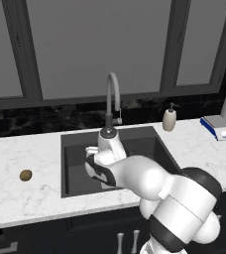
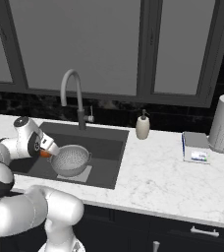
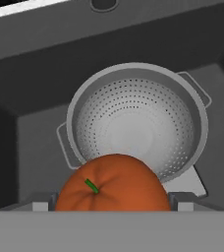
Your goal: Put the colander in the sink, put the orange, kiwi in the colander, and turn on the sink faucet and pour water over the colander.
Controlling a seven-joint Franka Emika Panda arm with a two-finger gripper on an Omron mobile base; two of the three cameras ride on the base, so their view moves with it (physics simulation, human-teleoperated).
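Two fruits have to go in, and you have one of them in hand. Start with the sink (image 2: 111, 147): the dark basin is set in the white marble surface (image 2: 173, 182), with the sink faucet (image 2: 74, 96) arching over its back edge. Inside it the colander (image 2: 70, 160) sits upright on the pale drain plate, empty as far as the hand view shows. Your gripper (image 2: 46, 152) hangs just beside the colander's near rim, jaws spread wide around the orange (image 3: 113, 183), stem end facing the camera. Expect the orange to be firm, fairly light and smooth-skinned, so it may roll once released; a hold across its widest part, as now, looks sound. Carry it over the bowl's middle before letting go. The kiwi (image 1: 26, 174) lies on the surface, well apart to the left of the sink. It is smaller and oval; take it across its short axis, gently.
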